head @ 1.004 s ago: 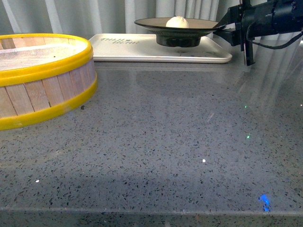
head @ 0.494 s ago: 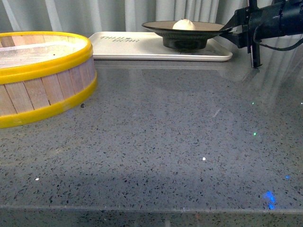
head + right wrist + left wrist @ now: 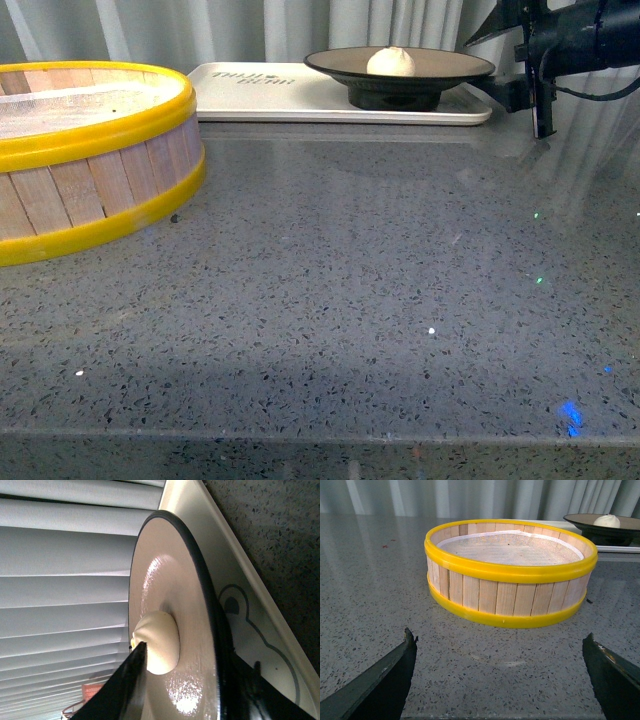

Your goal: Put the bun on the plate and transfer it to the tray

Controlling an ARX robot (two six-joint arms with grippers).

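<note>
The white bun [image 3: 390, 62] lies in the middle of the tan, black-rimmed plate [image 3: 450, 65]. The plate stands on its black foot on the right end of the cream tray [image 3: 270, 90] at the back of the table. My right gripper [image 3: 487, 62] is open, with one finger above and one below the plate's right rim. In the right wrist view the bun [image 3: 160, 645], the plate [image 3: 170, 595] and the tray's bear face [image 3: 250, 615] show between the gripper's [image 3: 195, 675] fingers. My left gripper [image 3: 500, 640] is open and empty above the table, short of the steamer basket.
A yellow-rimmed wooden steamer basket [image 3: 80, 170] stands at the left and fills the middle of the left wrist view [image 3: 510, 570]. Grey speckled tabletop [image 3: 350, 280] spreads in front. Curtains hang behind the tray.
The plate with the bun has come down a little onto the tray. My right gripper's jaws have spread apart off the plate's rim.
</note>
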